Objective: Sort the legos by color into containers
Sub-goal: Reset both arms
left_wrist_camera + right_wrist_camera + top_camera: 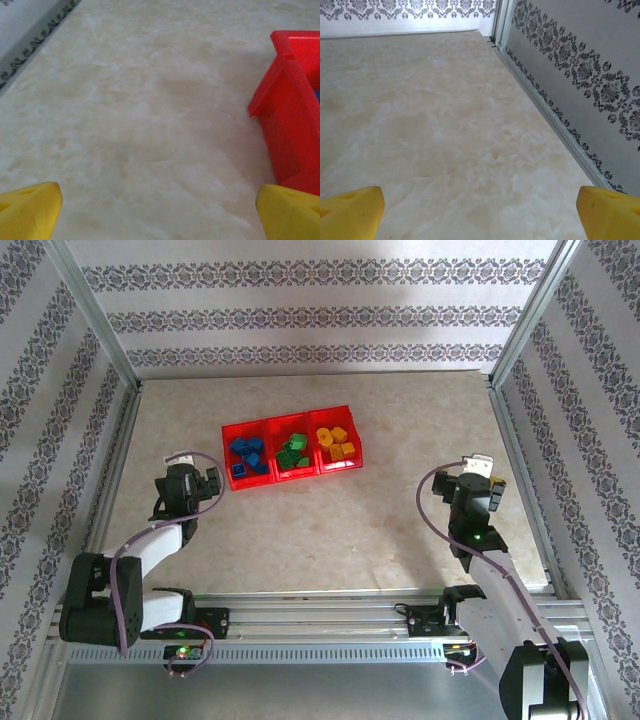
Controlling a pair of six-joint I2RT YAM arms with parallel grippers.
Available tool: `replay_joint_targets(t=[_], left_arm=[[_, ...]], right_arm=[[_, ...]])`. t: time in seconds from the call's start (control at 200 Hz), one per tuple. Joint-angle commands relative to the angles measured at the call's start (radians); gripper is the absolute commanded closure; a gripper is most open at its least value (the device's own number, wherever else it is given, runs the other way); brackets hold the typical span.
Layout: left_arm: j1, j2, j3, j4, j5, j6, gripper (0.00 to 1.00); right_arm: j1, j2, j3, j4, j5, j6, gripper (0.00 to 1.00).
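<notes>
The red tray (291,478) of three containers sits at the table's middle back. Blue legos (249,453) fill its left compartment, green legos (293,452) the middle one, and yellow-orange legos (337,443) the right one. My left gripper (188,462) hovers just left of the tray, open and empty. In the left wrist view its yellow fingertips (30,207) stand wide apart, with the tray's red wall (287,125) at the right. My right gripper (478,470) is off to the right of the tray, open, with bare table between its yellow fingertips (352,207).
Patterned walls enclose the marbled table (330,530) on three sides. A metal frame rail (545,107) runs close along the right gripper's right side. An aluminium rail (330,615) with both arm bases crosses the near edge.
</notes>
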Motion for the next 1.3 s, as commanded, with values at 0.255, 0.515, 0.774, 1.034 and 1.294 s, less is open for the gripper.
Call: replay_joint_targets(t=[0.255, 0.515, 0.774, 1.034, 1.294], left_arm=[[0.016, 0.166, -0.079, 0.501, 0.154, 0.129, 0.00], [0.017, 0.303, -0.132, 0.732, 0.172, 0.140, 0.00], [0.017, 0.335, -0.123, 0.749, 0.164, 0.141, 0.00], [0.019, 0.328, -0.030, 0.562, 0.114, 0.120, 0.00], [0.019, 0.332, -0.034, 0.572, 0.112, 0.124, 0.00]], right_arm=[[-0.019, -0.024, -0.105, 0.217, -0.008, -0.007, 0.02], [-0.023, -0.013, -0.144, 0.286, -0.044, -0.013, 0.02], [-0.031, -0.012, -0.211, 0.391, -0.088, 0.001, 0.02], [-0.035, 0.070, -0.243, 0.500, -0.129, 0.014, 0.02], [-0.043, 0.218, -0.220, 0.632, -0.181, 0.043, 0.02]])
